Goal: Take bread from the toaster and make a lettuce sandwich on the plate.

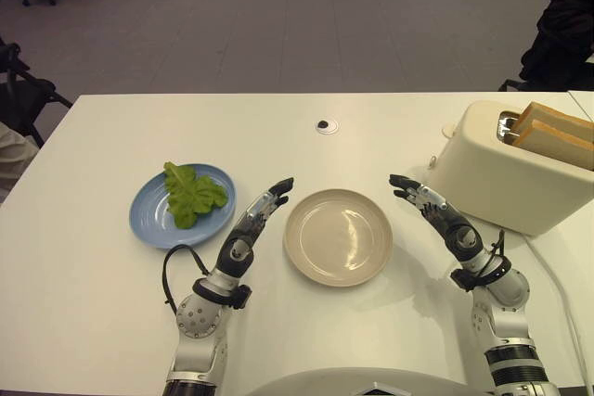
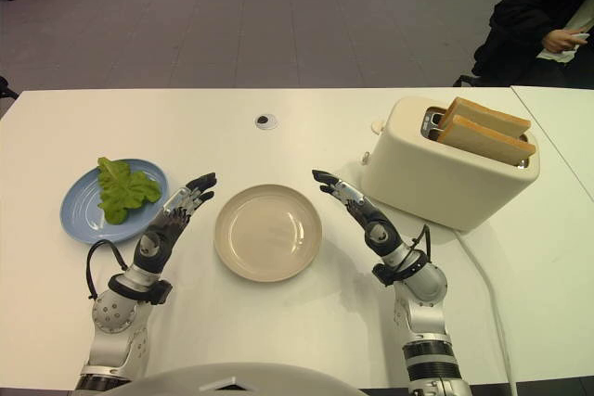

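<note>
Bread in the toaster at the table's right edge could be crushed by an overtight grip, while left hand and right hand are held open, empty, beside the plate.

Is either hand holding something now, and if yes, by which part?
Nothing is held. The left hand and the right hand are both open, one on each side of the cream plate. Both bread slices sit in the toaster.
</note>
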Available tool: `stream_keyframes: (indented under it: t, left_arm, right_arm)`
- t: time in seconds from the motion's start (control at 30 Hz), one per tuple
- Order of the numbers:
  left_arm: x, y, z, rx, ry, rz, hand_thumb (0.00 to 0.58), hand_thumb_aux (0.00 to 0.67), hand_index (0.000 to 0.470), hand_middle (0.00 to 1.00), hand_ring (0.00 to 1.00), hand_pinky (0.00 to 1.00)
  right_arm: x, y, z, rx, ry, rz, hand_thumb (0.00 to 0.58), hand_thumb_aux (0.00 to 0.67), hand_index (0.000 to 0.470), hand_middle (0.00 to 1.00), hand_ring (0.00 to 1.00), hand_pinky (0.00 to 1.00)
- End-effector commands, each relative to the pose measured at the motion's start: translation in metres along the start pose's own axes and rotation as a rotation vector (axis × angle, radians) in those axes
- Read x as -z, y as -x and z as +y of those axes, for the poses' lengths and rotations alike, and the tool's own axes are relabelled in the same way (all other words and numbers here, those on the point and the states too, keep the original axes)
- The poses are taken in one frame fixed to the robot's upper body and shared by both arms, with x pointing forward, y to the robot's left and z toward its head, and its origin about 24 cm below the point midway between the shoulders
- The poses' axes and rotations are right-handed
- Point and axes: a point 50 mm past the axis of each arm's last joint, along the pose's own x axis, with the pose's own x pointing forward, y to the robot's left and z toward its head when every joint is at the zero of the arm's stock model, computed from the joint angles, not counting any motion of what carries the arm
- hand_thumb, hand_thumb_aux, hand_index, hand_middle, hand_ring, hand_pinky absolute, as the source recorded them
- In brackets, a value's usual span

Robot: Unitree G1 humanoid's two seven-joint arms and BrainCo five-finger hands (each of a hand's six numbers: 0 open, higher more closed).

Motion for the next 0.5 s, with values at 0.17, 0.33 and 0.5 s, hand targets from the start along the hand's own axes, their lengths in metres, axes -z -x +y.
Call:
stream_keyframes:
  t: [0.17,0.33,0.5]
  left_arm:
    - [0.0014,-0.0041,0.0038,-0.059,-0.096,0.003,0.0,0.0,0.0,0.0,0.0,0.0]
    - [0.0032,-0.0041,0.0026,-0.036,-0.057,0.019,0.0,0.0,0.0,0.0,0.0,0.0]
    - [-0.0002,-0.002,-0.0015,0.012,0.039,0.004,0.0,0.0,0.0,0.0,0.0,0.0]
  right_arm:
    - [-0.0007,0.0025,-0.0031,0.004,0.003,0.01,0.0,0.0,0.0,0.0,0.0,0.0]
    - [-0.0011,0.0026,-0.0036,0.008,0.004,0.006,0.0,0.0,0.0,0.0,0.0,0.0]
    - [-0.0019,0.0023,-0.0032,0.004,0.0,0.002,0.0,0.0,0.0,0.0,0.0,0.0]
